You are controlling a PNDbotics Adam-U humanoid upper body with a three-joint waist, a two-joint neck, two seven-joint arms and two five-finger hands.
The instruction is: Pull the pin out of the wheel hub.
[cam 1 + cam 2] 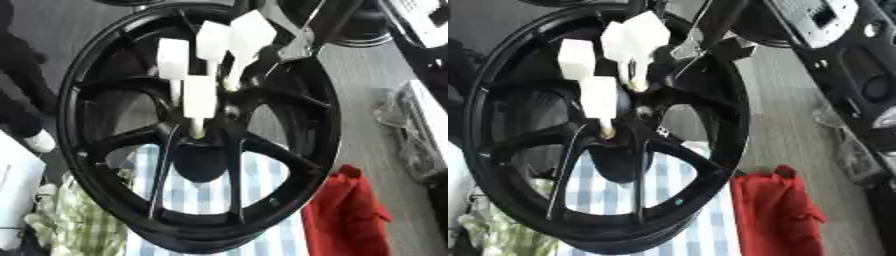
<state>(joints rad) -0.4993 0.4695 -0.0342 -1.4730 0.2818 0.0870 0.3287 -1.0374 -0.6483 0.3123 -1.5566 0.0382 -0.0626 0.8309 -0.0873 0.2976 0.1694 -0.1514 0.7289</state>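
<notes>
The robot hand point(297, 42) comes in from the upper right, just beside the pins; I cannot tell how its fingers are set. Four white-headed pins point(199, 100) stand in the black wheel hub point(206, 135). The wheel lies on a blue checked cloth point(210, 192), with a red cloth point(350, 210) nearby.

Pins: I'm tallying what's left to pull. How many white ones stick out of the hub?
4. One at upper left, one low near the hub centre, and two at the top, close together. Others may be hidden behind them.
</notes>
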